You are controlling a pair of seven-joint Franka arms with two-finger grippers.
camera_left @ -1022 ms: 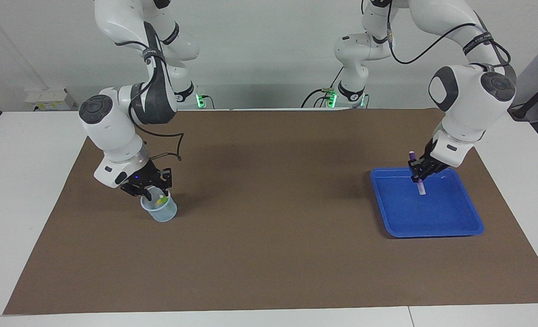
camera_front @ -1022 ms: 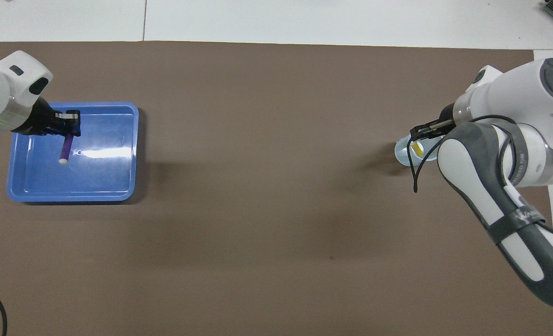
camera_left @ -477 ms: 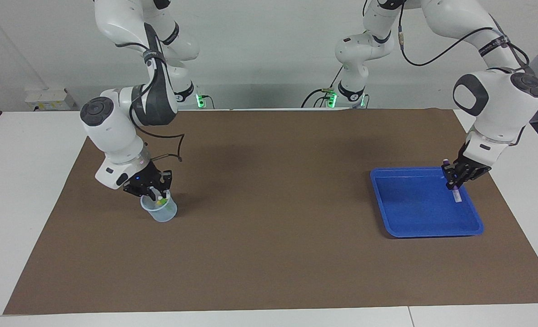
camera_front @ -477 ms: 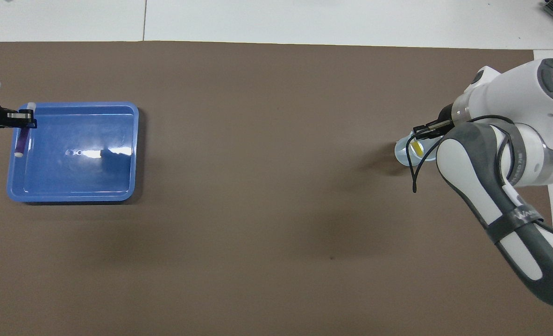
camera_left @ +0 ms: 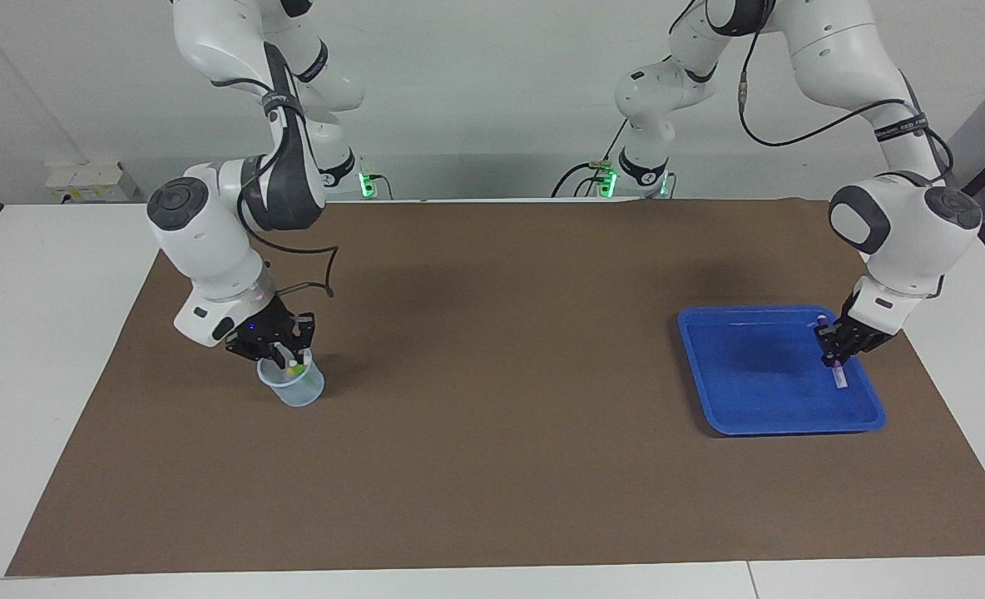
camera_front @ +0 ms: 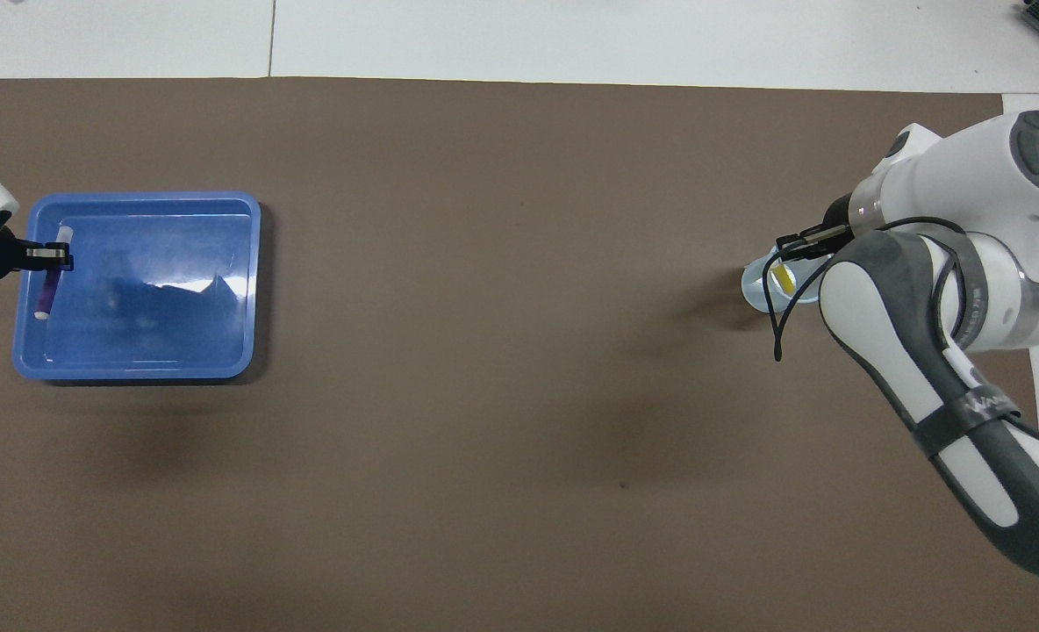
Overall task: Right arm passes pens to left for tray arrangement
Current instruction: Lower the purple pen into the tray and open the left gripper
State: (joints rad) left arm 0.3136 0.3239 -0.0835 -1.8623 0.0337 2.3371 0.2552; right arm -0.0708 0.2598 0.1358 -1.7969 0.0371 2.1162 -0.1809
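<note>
The purple pen (camera_left: 838, 366) has sunk lower into the blue tray (camera_left: 759, 391) since a moment ago, at its edge toward the left arm's end of the surface (camera_left: 492, 466), gripped by the left claw (camera_left: 840, 348). The right claw (camera_left: 280, 356) still dips into the clear cup (camera_left: 293, 387) holding the green pen (camera_left: 293, 368) and yellow pen (camera_front: 784, 280); I cannot tell its grip.

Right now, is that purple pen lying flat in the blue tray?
Not yet. The purple pen is tilted, held in the left gripper low over the tray edge.
</note>
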